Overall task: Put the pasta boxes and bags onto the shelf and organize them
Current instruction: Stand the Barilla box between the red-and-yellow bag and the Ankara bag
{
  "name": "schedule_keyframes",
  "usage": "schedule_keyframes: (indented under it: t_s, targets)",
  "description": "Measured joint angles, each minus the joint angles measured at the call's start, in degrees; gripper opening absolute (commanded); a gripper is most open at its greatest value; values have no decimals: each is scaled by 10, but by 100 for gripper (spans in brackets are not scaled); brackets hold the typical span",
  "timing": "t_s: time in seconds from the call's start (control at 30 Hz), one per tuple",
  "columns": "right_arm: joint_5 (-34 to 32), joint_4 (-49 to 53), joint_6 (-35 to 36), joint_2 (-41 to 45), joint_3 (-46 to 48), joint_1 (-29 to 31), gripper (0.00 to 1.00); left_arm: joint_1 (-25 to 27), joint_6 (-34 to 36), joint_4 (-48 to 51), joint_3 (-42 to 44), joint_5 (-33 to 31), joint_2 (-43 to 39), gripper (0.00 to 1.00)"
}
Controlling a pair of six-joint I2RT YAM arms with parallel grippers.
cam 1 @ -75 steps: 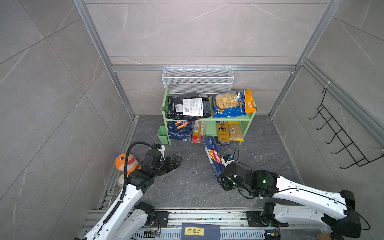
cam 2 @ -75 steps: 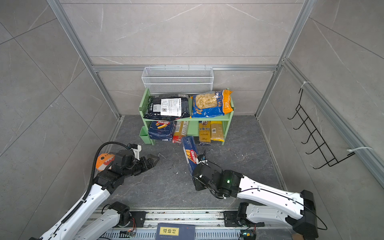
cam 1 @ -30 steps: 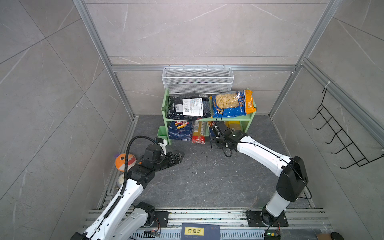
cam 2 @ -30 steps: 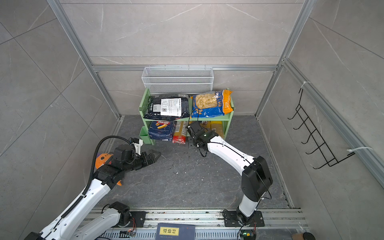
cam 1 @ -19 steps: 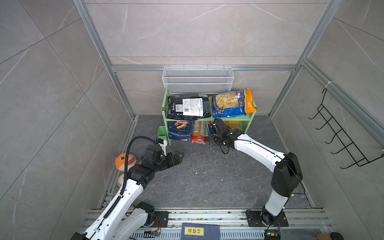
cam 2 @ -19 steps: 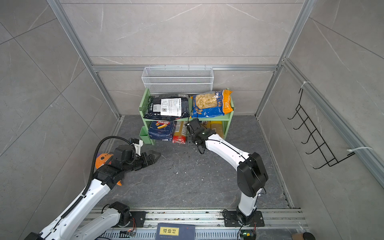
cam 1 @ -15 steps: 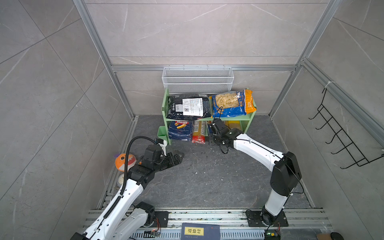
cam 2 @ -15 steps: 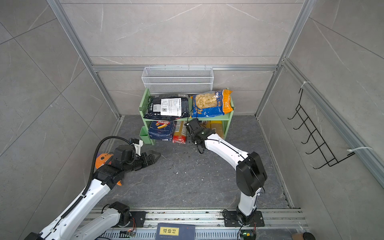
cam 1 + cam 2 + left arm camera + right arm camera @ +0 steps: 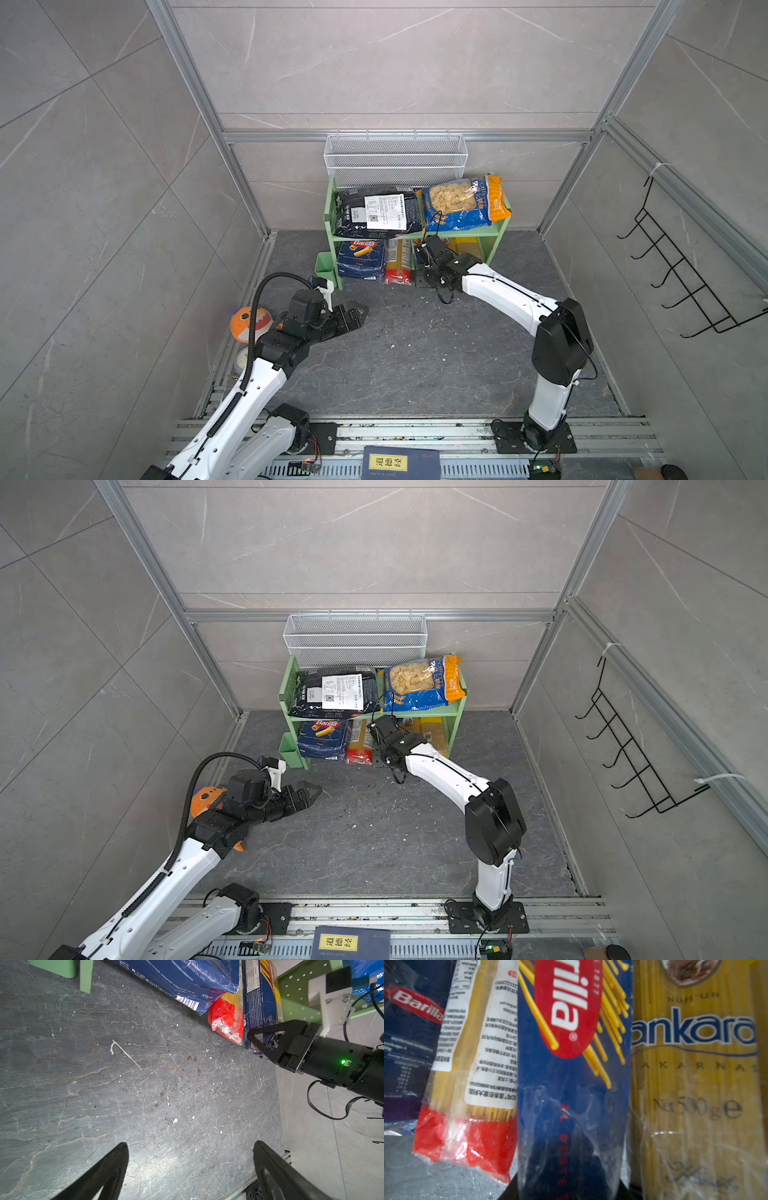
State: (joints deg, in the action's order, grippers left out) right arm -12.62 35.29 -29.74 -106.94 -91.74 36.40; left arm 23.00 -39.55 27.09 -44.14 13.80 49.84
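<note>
The green shelf [image 9: 496,232] [image 9: 455,712] carries a black bag [image 9: 376,212] [image 9: 332,694] and a blue-orange shell bag [image 9: 461,203] [image 9: 419,683] on its top tier. Below lie the wide pasta box [image 9: 360,257] [image 9: 324,735], a red-ended spaghetti pack [image 9: 397,262] [image 9: 473,1084] and yellow packs [image 9: 467,247] [image 9: 695,1084]. Between the red-ended and yellow packs sits the long narrow pasta box [image 9: 571,1076] [image 9: 259,1001]. My right gripper [image 9: 571,1188] [image 9: 255,1039] is shut on its near end. Over the bare floor, my left gripper [image 9: 190,1145] [image 9: 359,316] [image 9: 311,791] stands open and holds nothing.
A white wire basket [image 9: 395,160] hangs behind the shelf. A small green cup [image 9: 325,266] is fixed to the shelf's left side. An orange plush shark [image 9: 249,324] lies by the left arm. A dark book [image 9: 401,461] rests on the front rail, and a black hook rack [image 9: 681,282] hangs on the right wall.
My right arm carried the narrow box from the floor to the lower tier and pushed it in between the packs. The left arm barely moved.
</note>
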Motion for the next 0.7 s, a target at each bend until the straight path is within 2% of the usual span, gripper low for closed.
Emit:
schedule_keyframes:
  t_s: [0.07,0.17,0.7]
  targets:
    - [0,-3,-1,-4,-6,0,67,0,0,0,0,0,0,95]
    - [0,-11,-1,-6,-17,0,73,0,0,1,0,0,0,96]
    - [3,-35,-2,8,-16,-2,84,0,0,1,0,1,0,95]
